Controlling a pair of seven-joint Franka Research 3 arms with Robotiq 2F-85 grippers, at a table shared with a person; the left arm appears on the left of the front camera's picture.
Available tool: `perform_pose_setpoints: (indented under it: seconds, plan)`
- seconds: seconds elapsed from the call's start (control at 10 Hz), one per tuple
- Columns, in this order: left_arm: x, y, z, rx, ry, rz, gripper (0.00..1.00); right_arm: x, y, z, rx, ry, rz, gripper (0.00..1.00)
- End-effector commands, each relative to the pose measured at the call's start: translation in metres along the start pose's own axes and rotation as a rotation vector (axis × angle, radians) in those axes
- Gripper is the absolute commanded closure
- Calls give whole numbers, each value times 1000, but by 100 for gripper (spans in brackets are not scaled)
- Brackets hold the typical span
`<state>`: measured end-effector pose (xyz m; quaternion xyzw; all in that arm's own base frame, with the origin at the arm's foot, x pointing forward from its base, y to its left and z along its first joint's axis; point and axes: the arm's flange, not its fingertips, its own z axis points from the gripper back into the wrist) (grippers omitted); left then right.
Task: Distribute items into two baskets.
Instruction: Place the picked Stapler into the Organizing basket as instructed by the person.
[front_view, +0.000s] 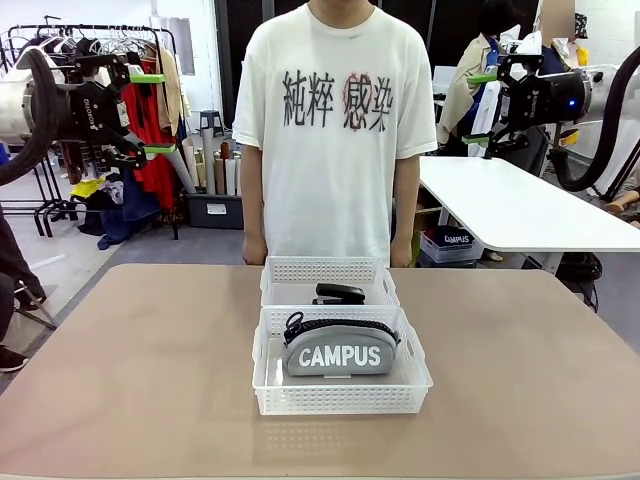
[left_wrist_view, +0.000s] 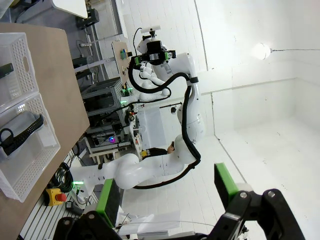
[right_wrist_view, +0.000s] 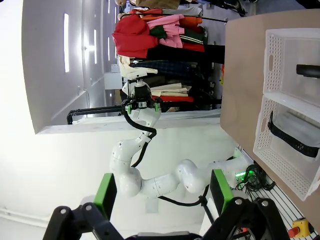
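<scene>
The left hand (front_view: 148, 112) is raised well above the brown worktop (front_view: 130, 370) at the left edge of the front view, pointing sideways towards the middle, its green-padded fingers spread apart and grasping nothing. The left wrist view confirms this: the two fingers (left_wrist_view: 111, 197) rise from the bottom edge with a wide gap between them.

At the middle of the worktop stand the two translucent-white baskets, one behind the other and touching along their long sides. The near basket (front_view: 340, 398) holds the grey pouch (front_view: 340, 348), which stands on its long edge with its white "CAMPUS" lettering facing the robot and its black zipper on top. The far basket (front_view: 330, 270) holds the black stapler (front_view: 340, 293), lying flat near the middle of that basket. A person in a white printed T-shirt (front_view: 335, 130) stands directly behind the far basket, at the far edge of the worktop, arms down at the sides; the person's hands are hidden behind the worktop edge.

The right hand (front_view: 482, 108) is raised well above the worktop at the right of the front view, pointing towards the middle, likewise released and grasping nothing. In the right wrist view its fingers (right_wrist_view: 106, 192) stand wide apart, with both baskets showing at the right edge: the far basket (right_wrist_view: 280, 42) with the stapler (right_wrist_view: 307, 70) and the near basket (right_wrist_view: 265, 145) with the pouch (right_wrist_view: 300, 132).
</scene>
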<state>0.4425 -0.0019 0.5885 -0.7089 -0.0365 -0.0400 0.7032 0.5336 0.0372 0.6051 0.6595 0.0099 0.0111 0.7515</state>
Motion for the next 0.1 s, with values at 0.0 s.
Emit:
perform_pose_setpoints:
  seconds: [0.0]
  plan:
    - [-1, -1, 0, -5, 4, -2, 0, -1, 2, 0, -8, -1, 4, 0]
